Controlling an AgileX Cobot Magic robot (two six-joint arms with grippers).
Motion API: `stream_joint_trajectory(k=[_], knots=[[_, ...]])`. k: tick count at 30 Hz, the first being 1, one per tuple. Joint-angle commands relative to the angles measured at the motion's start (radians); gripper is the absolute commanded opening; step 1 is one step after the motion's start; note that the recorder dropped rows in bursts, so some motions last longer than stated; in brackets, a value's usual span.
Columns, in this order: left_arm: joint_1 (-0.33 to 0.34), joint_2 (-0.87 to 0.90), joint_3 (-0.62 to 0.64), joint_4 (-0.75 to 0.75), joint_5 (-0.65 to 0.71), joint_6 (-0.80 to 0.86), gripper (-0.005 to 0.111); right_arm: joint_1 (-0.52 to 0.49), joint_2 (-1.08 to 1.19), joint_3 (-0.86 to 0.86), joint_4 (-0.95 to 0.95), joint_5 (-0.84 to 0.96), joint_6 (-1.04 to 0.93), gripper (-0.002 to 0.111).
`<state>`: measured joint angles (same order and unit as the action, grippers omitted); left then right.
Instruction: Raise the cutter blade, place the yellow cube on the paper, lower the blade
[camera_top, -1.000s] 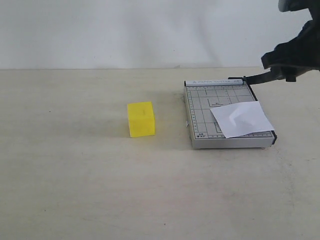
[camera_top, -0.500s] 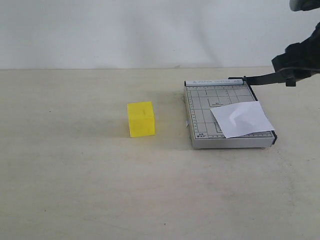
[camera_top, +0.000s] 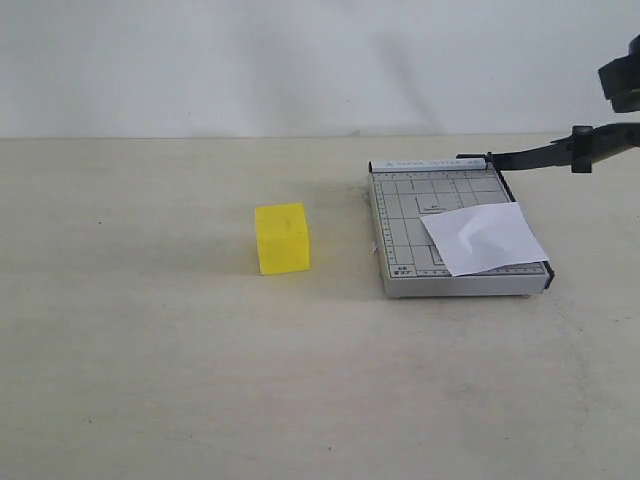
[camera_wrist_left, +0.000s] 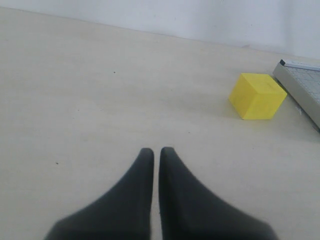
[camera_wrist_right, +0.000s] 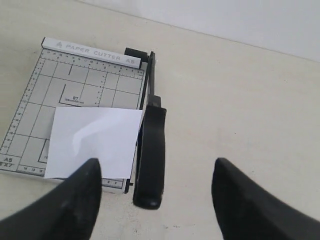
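Right jaws now wide, off blade (camera_wrist_right: 150, 150)

Pale beige table (camera_top: 150, 380) w/ faint scuffs & a few dark specks is filling the fg, meeting a plain off-white wall (camera_top: 250, 60) at the back, w/ soft, even light falling across both.

blade (camera_top: 545, 154): black lever, raised at hinge | cube (camera_top: 281, 238): yellow, left of board (camera_top: 400, 215), apart | paper (camera_top: 484, 238): white, creased, flat on board
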<state>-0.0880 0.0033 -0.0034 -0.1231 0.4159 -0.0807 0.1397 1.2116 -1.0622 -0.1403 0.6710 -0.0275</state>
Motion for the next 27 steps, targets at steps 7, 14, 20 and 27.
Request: stream_joint_trajectory(k=[7, 14, 20, 27], knots=[[-0.003, -0.003, 0.003, 0.003, -0.008, 0.000, 0.004, 0.000, -0.320, 0.187, 0.140, -0.009, -0.009, 0.039], [-0.003, -0.003, 0.003, 0.003, -0.008, 0.000, 0.004, 0.000, -0.587, 0.537, 0.324, -0.125, -0.005, 0.000], [-0.003, -0.003, 0.003, 0.003, -0.008, 0.000, 0.004, 0.000, -0.781, 0.705, 0.336, -0.154, 0.027, 0.000], [-0.003, -0.003, 0.003, 0.003, -0.008, 0.000, 0.004, 0.000, -0.830, 0.714, 0.336, -0.164, 0.027, 0.000]])
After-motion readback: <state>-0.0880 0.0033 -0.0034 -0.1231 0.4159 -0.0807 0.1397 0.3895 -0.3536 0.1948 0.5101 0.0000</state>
